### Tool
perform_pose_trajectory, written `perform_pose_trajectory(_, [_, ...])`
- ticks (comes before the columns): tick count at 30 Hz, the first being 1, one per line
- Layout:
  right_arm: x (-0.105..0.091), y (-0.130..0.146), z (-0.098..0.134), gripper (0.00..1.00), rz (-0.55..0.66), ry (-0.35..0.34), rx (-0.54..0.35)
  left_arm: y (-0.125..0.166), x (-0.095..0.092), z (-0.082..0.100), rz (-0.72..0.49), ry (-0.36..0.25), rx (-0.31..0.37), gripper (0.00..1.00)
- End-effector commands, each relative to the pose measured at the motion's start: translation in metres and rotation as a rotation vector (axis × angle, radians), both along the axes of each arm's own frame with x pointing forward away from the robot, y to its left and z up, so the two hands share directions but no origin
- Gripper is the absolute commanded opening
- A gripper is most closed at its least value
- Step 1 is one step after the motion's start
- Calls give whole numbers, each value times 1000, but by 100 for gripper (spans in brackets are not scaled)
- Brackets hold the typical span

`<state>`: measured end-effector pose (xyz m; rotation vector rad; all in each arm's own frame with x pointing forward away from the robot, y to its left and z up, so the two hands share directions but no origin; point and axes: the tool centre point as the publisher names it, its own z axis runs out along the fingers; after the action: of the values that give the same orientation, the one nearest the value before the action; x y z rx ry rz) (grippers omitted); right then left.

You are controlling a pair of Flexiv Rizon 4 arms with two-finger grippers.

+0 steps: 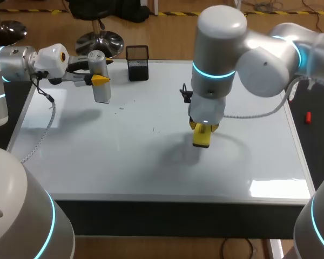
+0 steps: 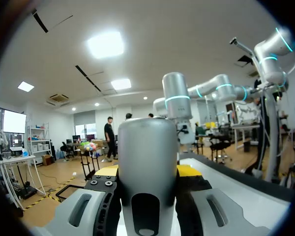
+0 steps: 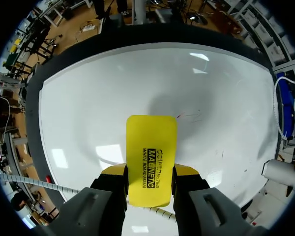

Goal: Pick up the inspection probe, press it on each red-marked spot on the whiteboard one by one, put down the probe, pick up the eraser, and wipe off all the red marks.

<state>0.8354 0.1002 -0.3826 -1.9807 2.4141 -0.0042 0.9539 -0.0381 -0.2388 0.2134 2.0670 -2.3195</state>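
My right gripper [image 1: 204, 129] points down over the middle of the whiteboard [image 1: 124, 162], shut on the yellow eraser [image 1: 201, 138], whose lower end is a little above the board's surface. In the right wrist view the eraser [image 3: 151, 157] stands between both yellow fingertips [image 3: 113, 170], and a faint red trace [image 3: 187, 116] lies on the board just ahead of it. My left gripper [image 1: 97, 79] is held above the board's far left, shut on the grey cylindrical probe [image 1: 101, 81]. The left wrist view has the probe [image 2: 147, 162] clamped between the fingers.
A black mesh pen holder [image 1: 137, 62] stands at the board's far edge. Faint small specks [image 1: 121, 108] show on the board's left half. A small red object [image 1: 308, 117] lies on the dark strip right of the board.
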Motion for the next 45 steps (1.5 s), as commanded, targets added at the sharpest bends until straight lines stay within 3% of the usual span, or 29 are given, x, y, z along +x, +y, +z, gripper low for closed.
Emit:
perform_pose_trajectory(1, [9, -6, 2, 0, 1, 8, 12, 0, -1, 2, 3, -1, 2, 0])
perform_pose_trajectory(10, [40, -35, 10, 0, -33, -3, 31, 0, -1, 2, 3, -1, 2, 0])
perform_pose_trajectory(23, [103, -65, 21, 0, -23, 3, 26, 0, -1, 2, 3, -1, 2, 0])
perform_pose_trajectory(32, [162, -56, 9, 0, 54, 57, 29, 0, -1, 2, 3, -1, 2, 0])
perform_pose_trajectory(45, [249, -8, -17, 0, 164, 123, 35, 0, -1, 2, 3, -1, 2, 0])
